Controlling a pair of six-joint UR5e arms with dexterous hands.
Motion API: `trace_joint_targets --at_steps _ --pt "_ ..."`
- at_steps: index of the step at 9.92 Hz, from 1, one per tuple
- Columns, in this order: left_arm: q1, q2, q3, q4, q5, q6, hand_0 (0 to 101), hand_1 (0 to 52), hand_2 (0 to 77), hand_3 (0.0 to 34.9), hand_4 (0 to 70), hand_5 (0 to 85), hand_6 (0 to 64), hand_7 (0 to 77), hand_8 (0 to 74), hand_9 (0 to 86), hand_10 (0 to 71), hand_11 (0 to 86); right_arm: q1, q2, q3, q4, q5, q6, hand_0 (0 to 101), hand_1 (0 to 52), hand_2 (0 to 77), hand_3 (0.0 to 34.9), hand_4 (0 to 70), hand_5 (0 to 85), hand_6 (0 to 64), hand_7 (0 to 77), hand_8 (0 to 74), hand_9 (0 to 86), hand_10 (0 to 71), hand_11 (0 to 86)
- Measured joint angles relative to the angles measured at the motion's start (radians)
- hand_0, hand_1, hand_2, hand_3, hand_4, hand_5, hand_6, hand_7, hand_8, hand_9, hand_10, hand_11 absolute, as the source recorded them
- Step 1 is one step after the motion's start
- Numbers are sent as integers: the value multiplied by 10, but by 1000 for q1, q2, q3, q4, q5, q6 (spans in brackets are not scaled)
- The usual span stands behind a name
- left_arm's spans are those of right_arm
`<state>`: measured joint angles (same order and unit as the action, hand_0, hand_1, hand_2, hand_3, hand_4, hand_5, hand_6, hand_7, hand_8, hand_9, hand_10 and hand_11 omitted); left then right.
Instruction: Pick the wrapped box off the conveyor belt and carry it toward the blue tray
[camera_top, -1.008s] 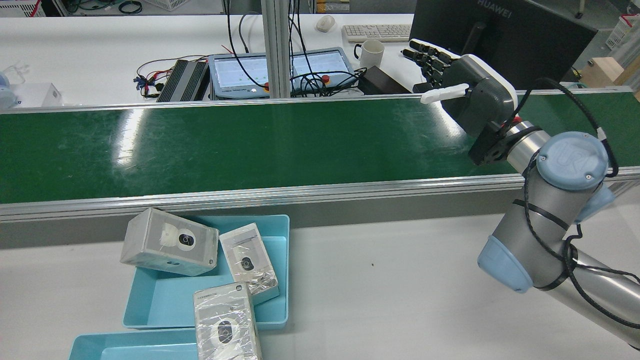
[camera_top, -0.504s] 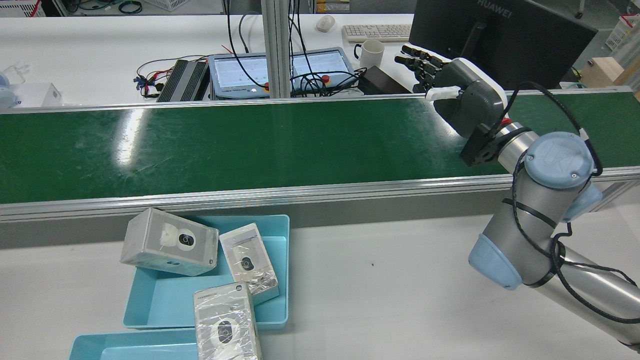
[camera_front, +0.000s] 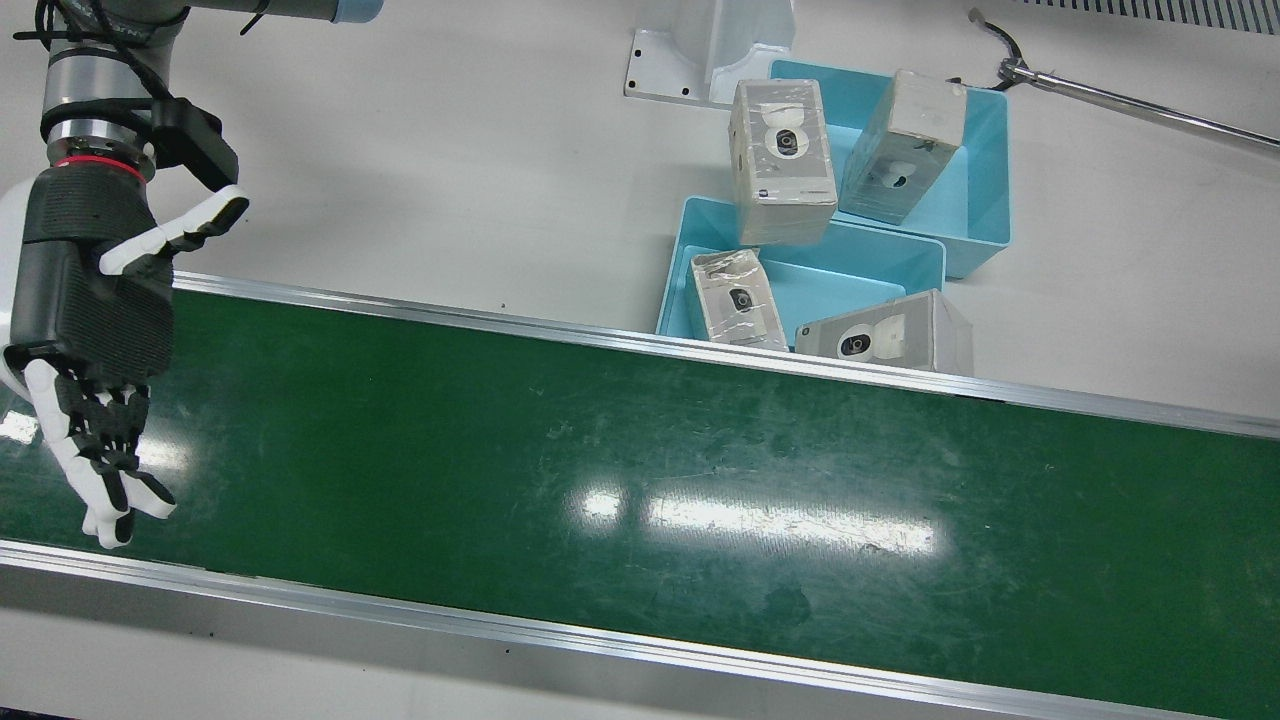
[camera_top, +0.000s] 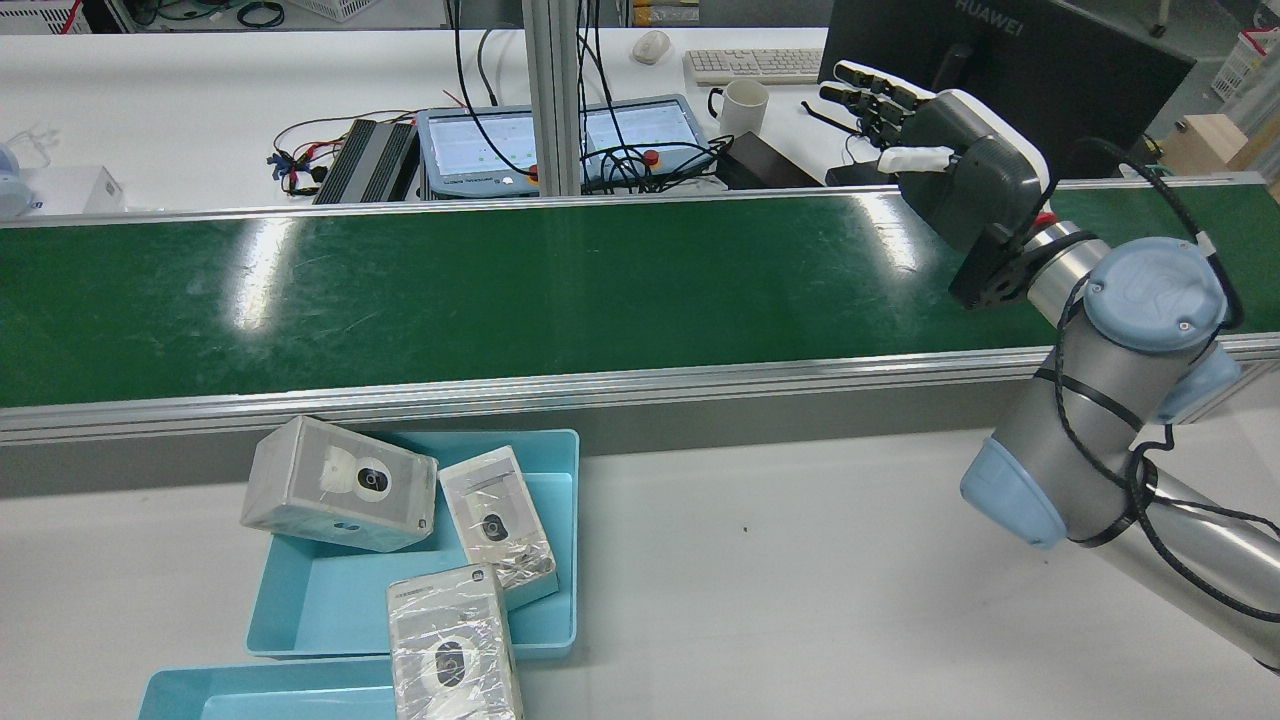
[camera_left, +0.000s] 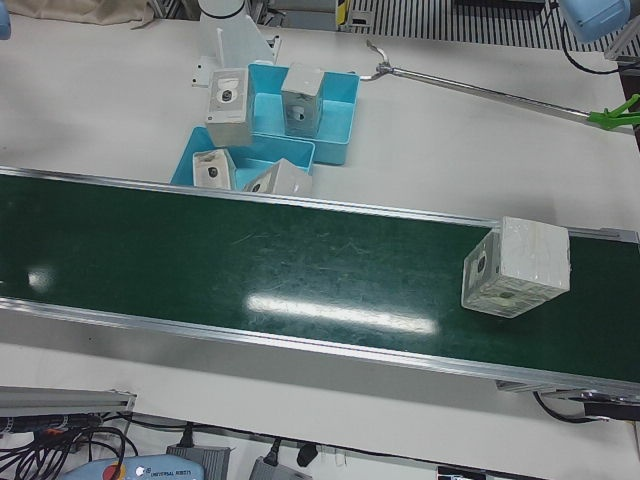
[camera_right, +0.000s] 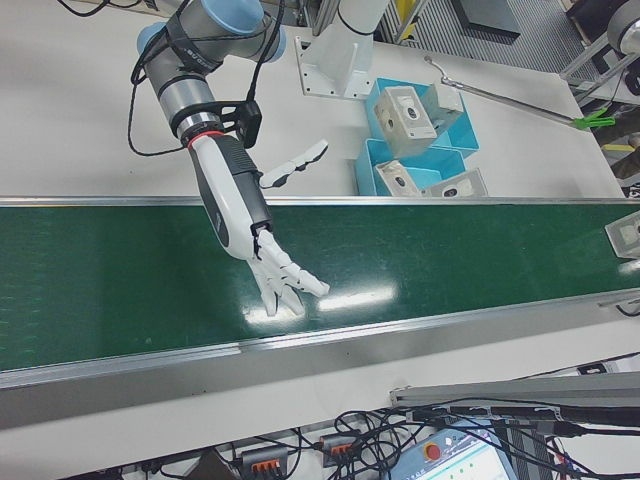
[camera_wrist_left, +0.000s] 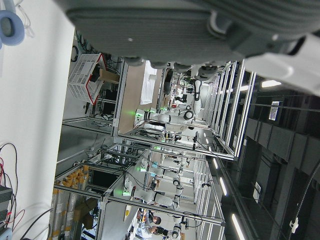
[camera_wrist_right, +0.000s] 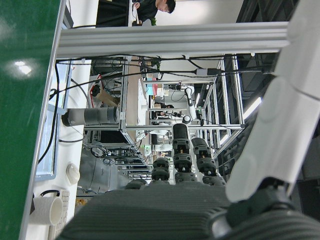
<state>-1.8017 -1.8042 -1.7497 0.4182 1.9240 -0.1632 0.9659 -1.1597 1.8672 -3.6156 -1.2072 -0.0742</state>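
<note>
The right hand (camera_right: 262, 245) is empty, with its fingers spread out. The wrapped box (camera_left: 516, 267) sits far off along the conveyor belt (camera_front: 640, 470), toward the left arm's side.

Wrapped box (camera_left: 517, 267), grey-white, film-covered, is seen upright on the green conveyor belt (camera_left: 250, 270), slightly turned. Blue tray (camera_left: 240, 160) is set beside the belt, well apart.

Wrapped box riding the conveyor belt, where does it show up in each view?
Front view: not in it.
Rear view: not in it.
Left-front view: wrapped box at right, on the belt.
Right-front view: far right edge, cut off.
Left hand view: not in it.
Right hand view: not in it.
Shared landmark: the green conveyor belt.
</note>
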Motion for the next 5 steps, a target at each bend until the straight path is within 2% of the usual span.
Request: trace_joint_targets --at_steps 1,2,3,4,5 --pt "0 0 0 0 0 0 0 0 5 0 0 11 5 5 5 5 5 5 17 5 -9 5 -1 -2 404 27 11 0 131 98 82 207 82 93 0 11" --pt "0 0 0 0 0 0 0 0 5 0 0 11 5 5 5 5 0 5 31 19 -12 8 -1 -2 404 27 16 0 142 109 87 218 38 93 0 11" --pt "0 0 0 0 0 0 0 0 5 0 0 11 5 5 5 5 5 5 40 27 -11 10 0 1 404 27 16 0 142 109 87 218 38 93 0 11" --pt "0 0 0 0 0 0 0 0 5 0 0 11 5 5 5 5 5 5 45 30 -14 13 0 6 404 27 16 0 142 115 87 218 76 93 0 11" --pt "0 0 0 0 0 0 0 0 11 0 0 11 5 5 11 5 5 5 46 32 -19 17 0 15 402 27 11 0 131 115 87 207 82 82 0 11"
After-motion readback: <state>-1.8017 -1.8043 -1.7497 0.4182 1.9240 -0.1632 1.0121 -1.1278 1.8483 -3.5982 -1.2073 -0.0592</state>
